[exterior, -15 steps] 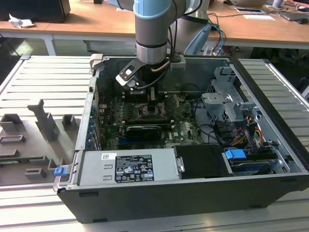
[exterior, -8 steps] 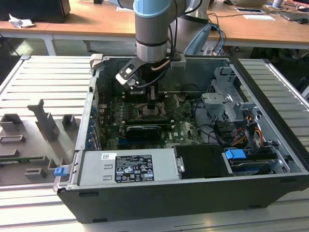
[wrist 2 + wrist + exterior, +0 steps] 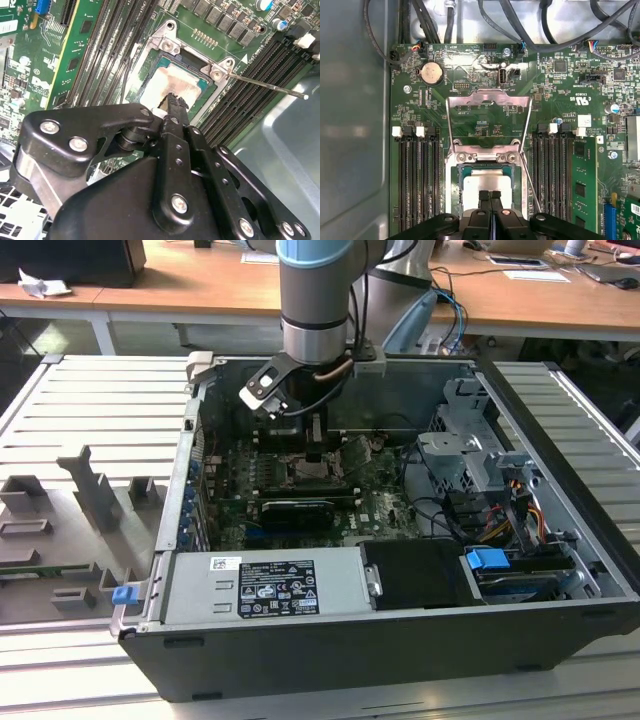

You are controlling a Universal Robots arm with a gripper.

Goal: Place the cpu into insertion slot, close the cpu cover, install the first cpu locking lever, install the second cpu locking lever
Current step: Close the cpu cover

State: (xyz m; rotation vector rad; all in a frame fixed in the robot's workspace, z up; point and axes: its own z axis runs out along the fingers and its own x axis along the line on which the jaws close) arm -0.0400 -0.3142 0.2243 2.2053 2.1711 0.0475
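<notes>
The cpu [image 3: 487, 181] is seen lying flat in the insertion slot [image 3: 485, 157], directly under the tips of the pincer [image 3: 490, 196]. The pincer's two black metal fingers are pressed together with nothing gripped between them; whether they touch the chip cannot be told. The chip's one square face is pale silver-beige and smudged, and it is framed by the socket's grey metal rim. The single cpu cover [image 3: 487, 96], a thin silver frame with a large square window, is folded back open on the far side of the socket from the pincer. Two thin steel levers are raised beside the socket. Two banks of long black memory slots [image 3: 417, 180] flank the socket on the green board [image 3: 560, 90].
</notes>
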